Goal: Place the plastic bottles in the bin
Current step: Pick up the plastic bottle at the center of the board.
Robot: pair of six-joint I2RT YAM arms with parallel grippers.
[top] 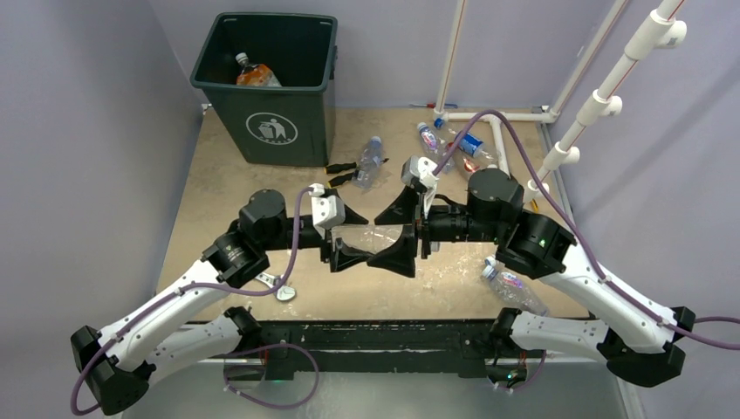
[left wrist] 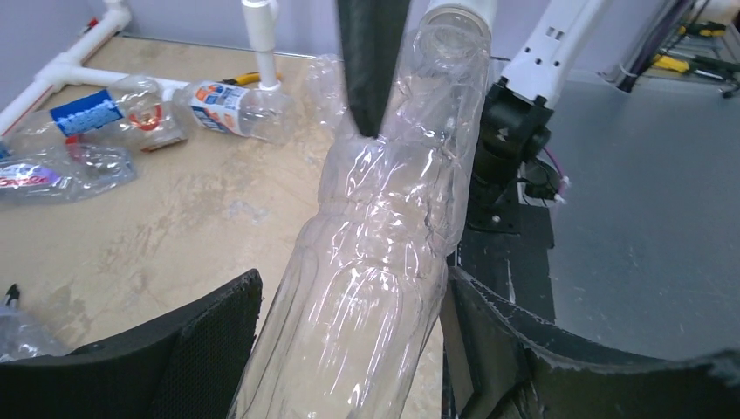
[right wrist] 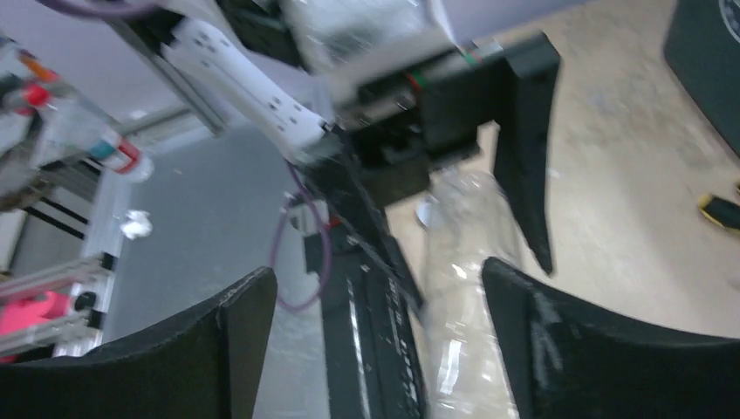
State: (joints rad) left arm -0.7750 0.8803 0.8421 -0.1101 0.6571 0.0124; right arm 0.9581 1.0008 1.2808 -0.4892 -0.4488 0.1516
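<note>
A clear, label-free plastic bottle (top: 371,237) hangs level above the middle of the table between both grippers. My left gripper (top: 356,237) is shut on its body; in the left wrist view the bottle (left wrist: 366,262) fills the gap between the black fingers (left wrist: 192,349). My right gripper (top: 394,234) faces it with its jaws spread wide, and the bottle (right wrist: 462,297) lies just inside one finger, not squeezed. The bin (top: 262,105) stands at the back left with one orange-labelled bottle (top: 255,73) inside. More bottles lie at the back (top: 371,161), back right (top: 471,144) and near right (top: 515,286).
Black-handled tools (top: 343,173) lie in front of the bin. A metal wrench (top: 279,288) rests by the left arm. A white pipe frame (top: 497,118) runs along the back right. In the left wrist view, labelled bottles (left wrist: 236,105) lie beside the pipe.
</note>
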